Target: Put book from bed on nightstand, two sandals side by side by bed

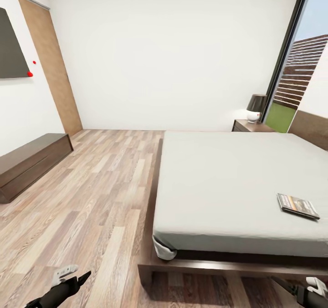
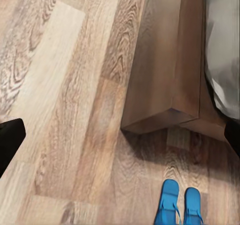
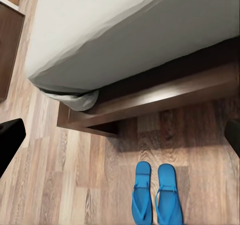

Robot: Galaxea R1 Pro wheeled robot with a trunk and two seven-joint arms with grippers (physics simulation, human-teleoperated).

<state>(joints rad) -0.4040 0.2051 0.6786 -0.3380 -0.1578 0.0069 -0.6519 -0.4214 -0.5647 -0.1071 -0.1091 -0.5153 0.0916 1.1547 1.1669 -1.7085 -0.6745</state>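
Observation:
The book (image 1: 297, 206) lies flat on the bed's pale mattress (image 1: 228, 180), near its right side. A dark nightstand (image 1: 248, 126) stands at the far head corner of the bed. Two blue sandals (image 3: 142, 194) (image 3: 168, 193) lie side by side on the plank floor, a short way off the bed frame's foot corner (image 3: 90, 121); the left wrist view has the pair (image 2: 179, 205) too. My left gripper (image 1: 73, 278) (image 2: 120, 140) and right gripper (image 1: 314, 288) (image 3: 120, 137) hang low before the bed's foot, both open and empty.
A long low dark bench (image 1: 32, 160) runs along the left wall under a black screen (image 1: 9, 48). A wooden door (image 1: 50, 66) is at the far left corner. A black-shaded lamp (image 1: 256, 107) sits on the nightstand, beside a tall window (image 1: 296, 71). Wood floor (image 1: 100, 185) stretches between bench and bed.

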